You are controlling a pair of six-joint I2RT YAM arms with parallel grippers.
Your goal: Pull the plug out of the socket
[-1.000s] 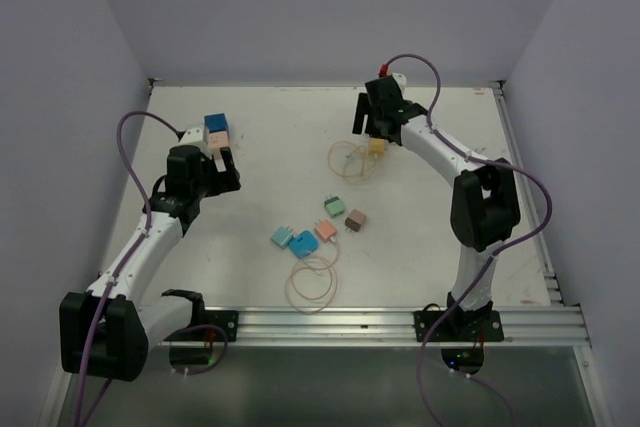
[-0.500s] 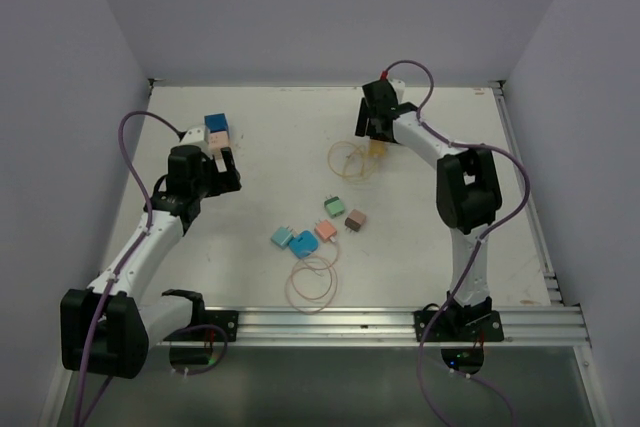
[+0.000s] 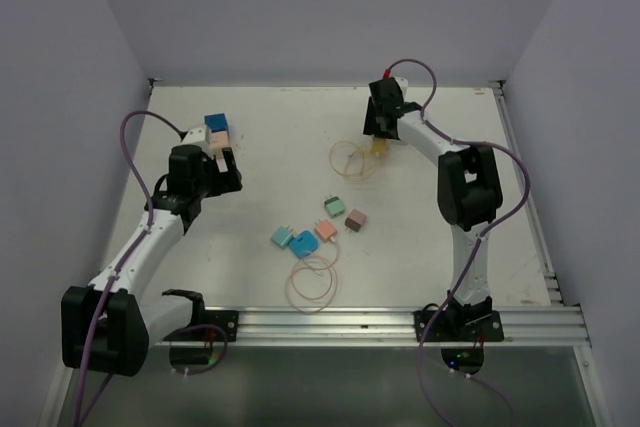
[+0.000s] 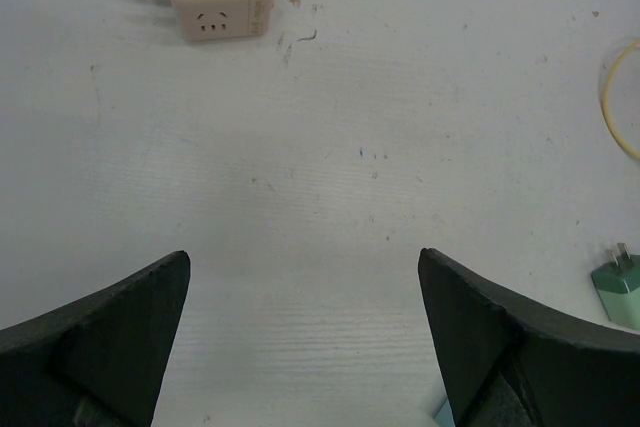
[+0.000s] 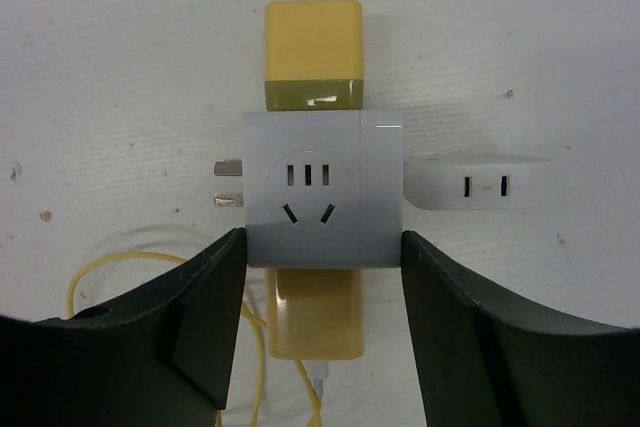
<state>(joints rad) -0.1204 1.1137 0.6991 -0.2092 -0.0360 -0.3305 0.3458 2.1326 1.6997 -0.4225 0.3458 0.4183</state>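
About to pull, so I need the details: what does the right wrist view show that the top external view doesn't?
Right wrist only: the white socket cube, fingers against both sides, a white adapter plugged in, a second yellow plug. Top only: left gripper, blue-and-pink cube, five loose adapters. Both: right gripper, one yellow plug, yellow cable.

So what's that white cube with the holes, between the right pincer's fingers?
A glossy white plastic cube socket, lying flat with its outlet holes facing up and two metal prongs sticking out one side. Yellow plastic plugs sit in two opposite faces, a white plastic plug in a third. The right pincer clamps the prong and white-plug sides.
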